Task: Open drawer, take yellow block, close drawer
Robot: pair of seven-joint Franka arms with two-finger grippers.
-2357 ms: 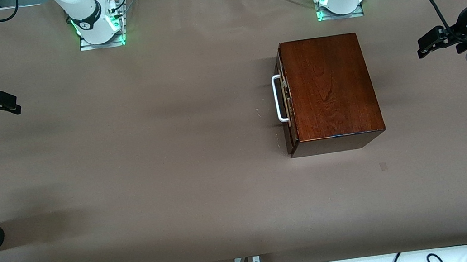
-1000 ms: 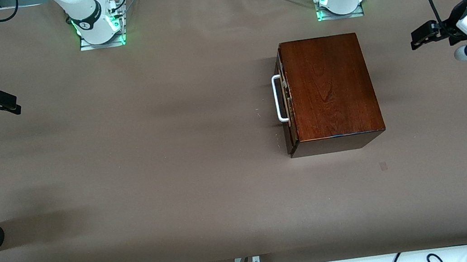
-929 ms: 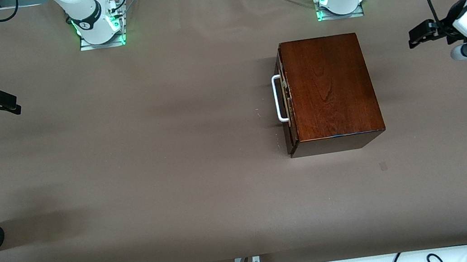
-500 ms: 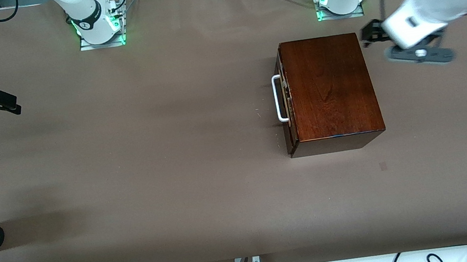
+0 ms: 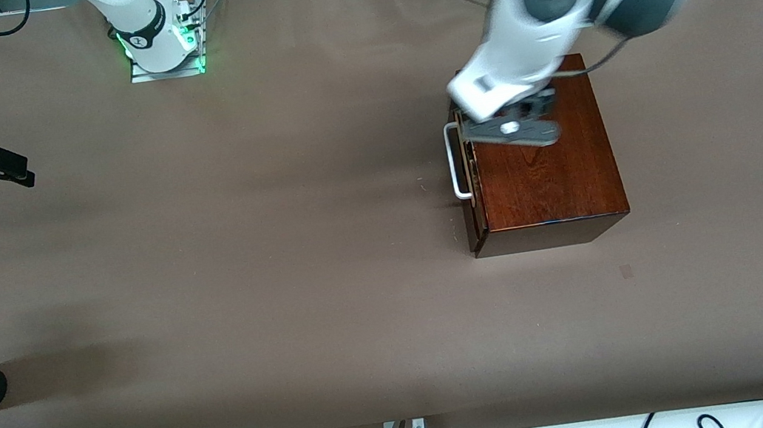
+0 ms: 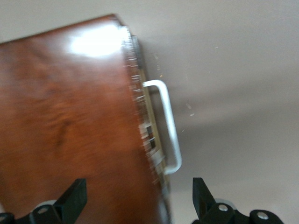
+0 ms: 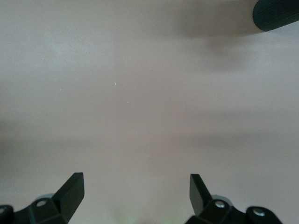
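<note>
the drawer (image 5: 469,179) is seen shut in the dark reddish-brown wooden box (image 5: 545,154), which stands on the brown table (image 5: 283,257) toward the left arm's end; its white u-shaped handle (image 5: 454,161) is turned toward the right arm's end. the yellow block is not seen in any view. no brand, label or writing can be read on the box or the handle.

the left gripper (image 6: 138,203) is held in the air over the box's top, at the edge above the drawer front, with the handle just past that edge below it. its two black fingers (image 6: 74,198) are seen spread well apart in the left wrist view, with nothing between them.

the right gripper (image 5: 10,173) is kept waiting over bare table at the right arm's end, well apart from the box. its fingers (image 7: 70,191) are likewise spread wide and empty, with only the table surface below them and a black ribbed cylinder (image 7: 276,16) at the edge of the right wrist view
</note>
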